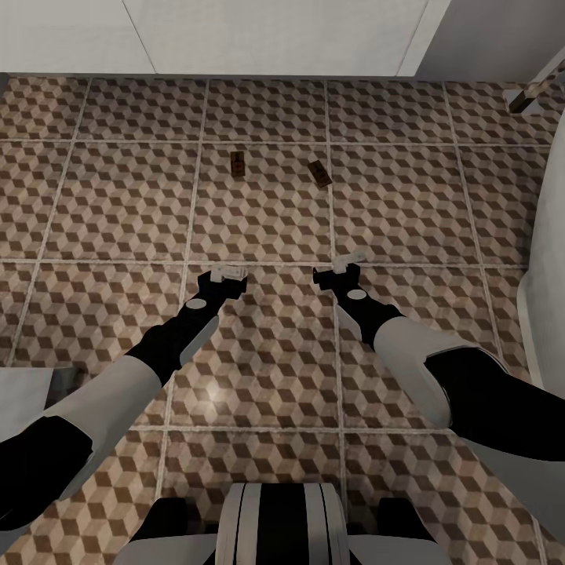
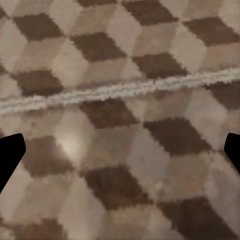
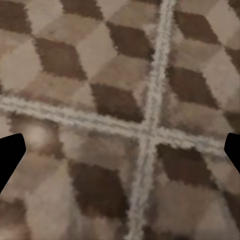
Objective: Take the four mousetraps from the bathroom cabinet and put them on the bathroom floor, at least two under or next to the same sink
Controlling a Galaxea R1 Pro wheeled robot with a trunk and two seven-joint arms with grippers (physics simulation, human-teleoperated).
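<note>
While you looked down, 2 mousetraps (image 1: pixel 238 164) (image 1: pixel 319 173) lay near each other on the bathroom floor (image 1: pixel 118 204), ahead of your arms. Your left gripper (image 1: pixel 228 273) and right gripper (image 1: pixel 348 261) hung over the tiles, fingers spread wide, holding nothing.

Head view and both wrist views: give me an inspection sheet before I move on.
Surface: bathroom floor of cube-patterned brown, beige and white tiles.
Job's things: two small brown wooden mousetraps lie flat on one tile, left one, right one, apart.
Clutter: nothing seen.
Grippers: left gripper and right gripper open, empty, over the floor.
Cables: nothing seen.
Surroundings: white panel along the far edge; white curved body on the right.
</note>
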